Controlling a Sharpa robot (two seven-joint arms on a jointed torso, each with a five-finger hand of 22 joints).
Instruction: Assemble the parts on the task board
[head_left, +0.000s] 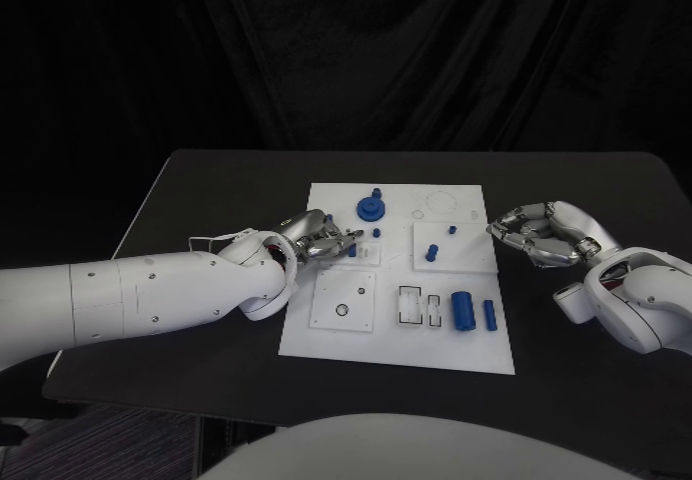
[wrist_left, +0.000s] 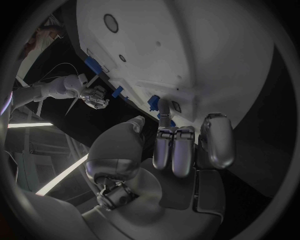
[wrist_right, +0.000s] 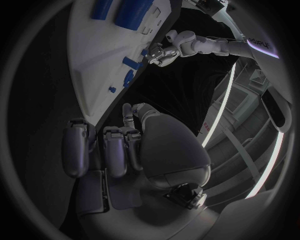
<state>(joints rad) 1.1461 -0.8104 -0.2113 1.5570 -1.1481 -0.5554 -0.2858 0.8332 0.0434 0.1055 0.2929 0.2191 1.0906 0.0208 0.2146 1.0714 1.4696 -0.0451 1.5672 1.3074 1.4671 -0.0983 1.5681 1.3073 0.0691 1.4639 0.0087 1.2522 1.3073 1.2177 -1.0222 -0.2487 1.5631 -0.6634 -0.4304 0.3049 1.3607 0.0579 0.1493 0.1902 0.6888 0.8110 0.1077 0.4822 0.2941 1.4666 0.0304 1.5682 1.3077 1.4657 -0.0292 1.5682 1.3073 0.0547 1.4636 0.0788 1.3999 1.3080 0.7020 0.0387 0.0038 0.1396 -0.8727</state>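
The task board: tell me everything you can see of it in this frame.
The task board is a flat white rectangular plate lying in the middle of the black table. Raised white square blocks sit on it, with round holes and rectangular slots. Blue parts are on it: a round gear-like piece near the far edge, small pegs at mid-board, and a cylinder with a slim bar near the front. The left robot hand is over its left edge; the right robot hand is beside its right edge.

Lab: black-draped robot table (head_left: 216, 190)
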